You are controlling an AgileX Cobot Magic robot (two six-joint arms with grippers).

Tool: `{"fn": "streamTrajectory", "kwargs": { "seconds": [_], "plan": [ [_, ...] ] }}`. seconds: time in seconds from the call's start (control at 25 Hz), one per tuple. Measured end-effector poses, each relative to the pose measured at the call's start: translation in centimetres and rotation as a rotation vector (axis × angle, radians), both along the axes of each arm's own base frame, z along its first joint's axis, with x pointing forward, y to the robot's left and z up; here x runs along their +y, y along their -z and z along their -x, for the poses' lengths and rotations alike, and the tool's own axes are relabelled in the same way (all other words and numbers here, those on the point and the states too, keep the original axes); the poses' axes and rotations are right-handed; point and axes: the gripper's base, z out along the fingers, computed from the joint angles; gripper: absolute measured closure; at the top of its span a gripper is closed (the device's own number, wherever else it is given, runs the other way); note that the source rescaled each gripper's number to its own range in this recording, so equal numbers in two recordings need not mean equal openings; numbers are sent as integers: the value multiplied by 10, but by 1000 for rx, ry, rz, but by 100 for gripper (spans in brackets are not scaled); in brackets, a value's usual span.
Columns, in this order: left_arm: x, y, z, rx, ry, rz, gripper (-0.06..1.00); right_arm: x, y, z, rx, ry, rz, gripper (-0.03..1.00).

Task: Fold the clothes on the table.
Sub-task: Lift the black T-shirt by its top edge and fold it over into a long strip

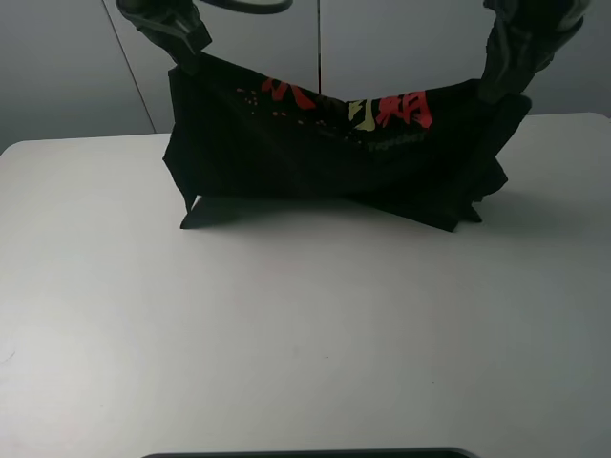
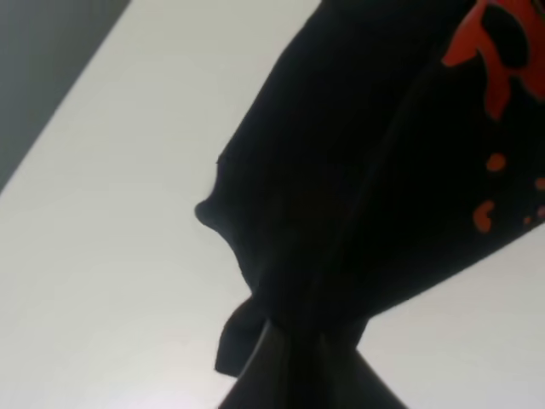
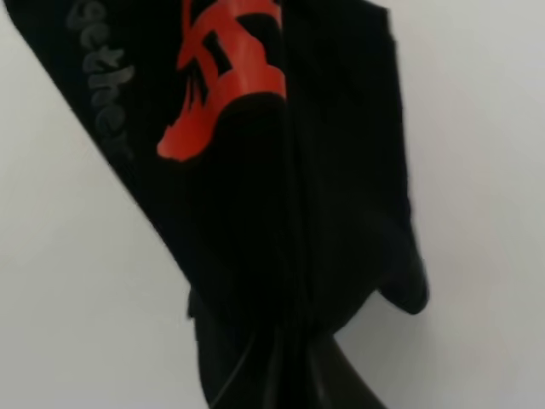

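At the near edge of the table (image 1: 286,324): one dark strip (image 1: 305,453), thin and cut off by the frame. What it belongs to cannot be told.

Across the near and middle table: white matte top, evenly lit.

On the far half of the table: one black shirt (image 1: 315,162), the task's thing.
- Its lowest folds touch the tabletop as two pointed flaps, one toward the table's left side and one toward its right.
- The remainder is lifted off the table and hangs as a slack band, low at the middle and high at both ends.
- A red print (image 1: 401,110), with paler yellowish characters beside it, runs along the upper border and faces the table's near edge.
- A line of grey lettering (image 3: 98,85) sits beside the print (readable only in part in the right wrist view).

Above the table's far left: left gripper (image 1: 188,55), clamped on one upper corner of the shirt. In the left wrist view the cloth narrows into a tight pleat at the grip.

Above the table's far right: right gripper (image 1: 501,86), clamped likewise on the other upper corner. In the right wrist view the fabric narrows down into the grip. The fingertips of both grippers appear to be buried in cloth, so the jaws are not directly seen.

Beyond the table's far edge: grey wall (image 1: 57,67), with thin seams between its panels.
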Motion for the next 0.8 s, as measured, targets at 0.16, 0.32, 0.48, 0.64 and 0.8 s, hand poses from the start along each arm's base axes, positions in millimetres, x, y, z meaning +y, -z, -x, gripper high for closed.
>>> {"fn": "streamTrajectory", "kwargs": {
  "seconds": [0.16,0.32,0.48,0.64,0.8],
  "plan": [
    [13,17,20,81,3,-39,94,9,11,30,54,-63,9,97],
    [28,32,45,160,2,-71,94,24,27,63,139,-129,-17,97],
    [45,51,74,254,-3,-98,94,32,54,87,250,-158,18,97],
    [63,81,101,336,-9,-149,94,30,73,102,333,-160,35,97],
    [72,108,113,348,-18,-155,94,29,79,107,366,-144,31,97]
  ]
}}
